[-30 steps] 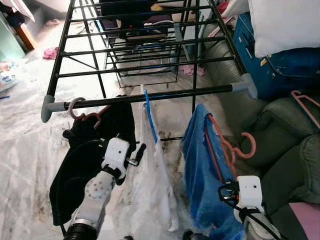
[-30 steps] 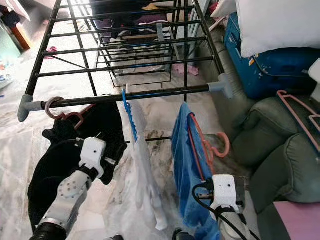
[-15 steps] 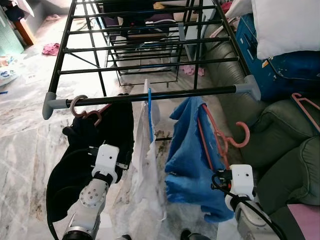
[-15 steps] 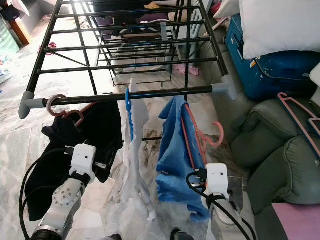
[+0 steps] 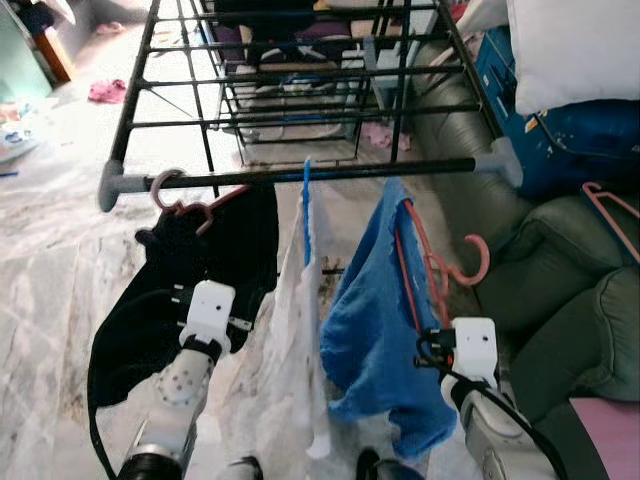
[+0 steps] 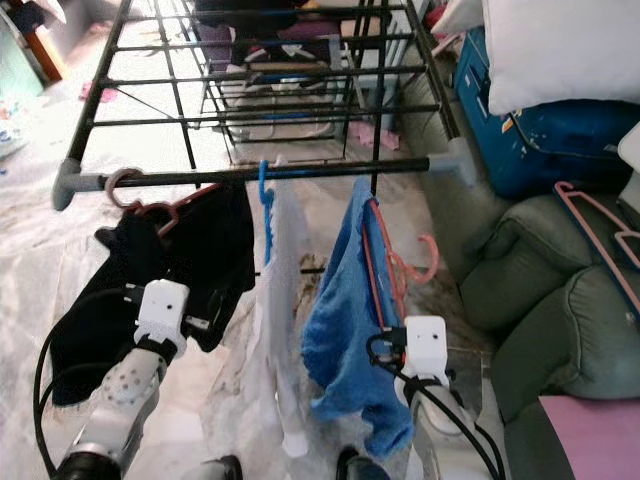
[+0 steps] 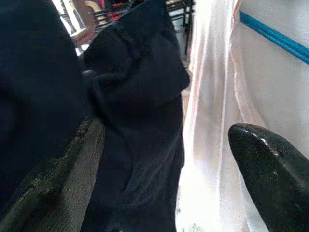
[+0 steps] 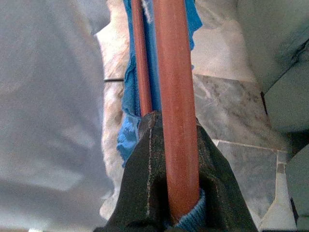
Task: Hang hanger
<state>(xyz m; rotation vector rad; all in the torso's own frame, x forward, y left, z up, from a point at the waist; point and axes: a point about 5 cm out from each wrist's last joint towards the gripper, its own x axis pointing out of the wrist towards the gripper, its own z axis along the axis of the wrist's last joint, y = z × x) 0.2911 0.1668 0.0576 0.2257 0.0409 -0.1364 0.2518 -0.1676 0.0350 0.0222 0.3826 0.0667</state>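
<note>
My right gripper (image 8: 176, 193) clamped the salmon hanger (image 5: 432, 262) carrying a blue towel (image 5: 375, 320) below the rack's rail (image 5: 300, 177); my left gripper (image 7: 164, 159) gaped wide beside a black garment (image 5: 180, 290).

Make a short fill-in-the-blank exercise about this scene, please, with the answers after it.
1. The right pincer is shut on a hanger of ____ colour.
2. The cloth on that hanger is ____.
3. The garment hanging at the left end of the rail is ____.
4. The left pincer is ____.

Answers: pink; blue; black; open
</note>
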